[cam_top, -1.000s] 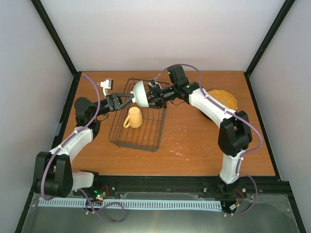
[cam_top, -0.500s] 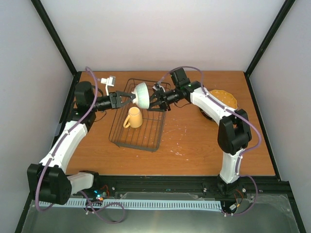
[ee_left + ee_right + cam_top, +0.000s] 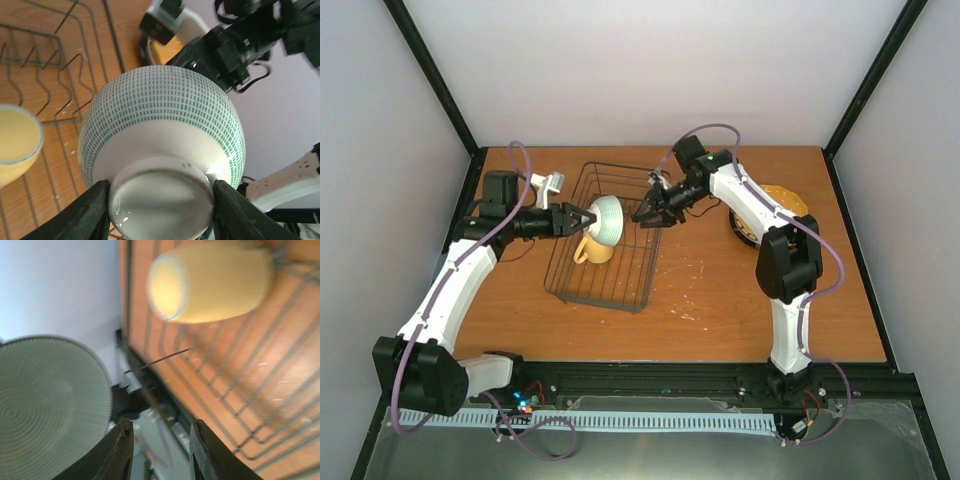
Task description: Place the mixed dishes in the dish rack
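Dishes were only partly loaded. On the left, your left pincer (image 3: 582, 217) was clamped on the foot of the pale green bowl (image 3: 607, 218). It held the bowl on its side in the air, over the dish rack (image 3: 600, 300). Under the bowl, the yellow mug (image 3: 592, 250) already stood upside down in the rack. Your right pincer (image 3: 645, 213) hung near the bowl, fingers apart, holding nothing. Far right, the plates (image 3: 785, 200) sat on the bench (image 3: 720, 300) outside the rack, orange one on top. I think the mug was done, the bowl was nearly in, and the plates were left.
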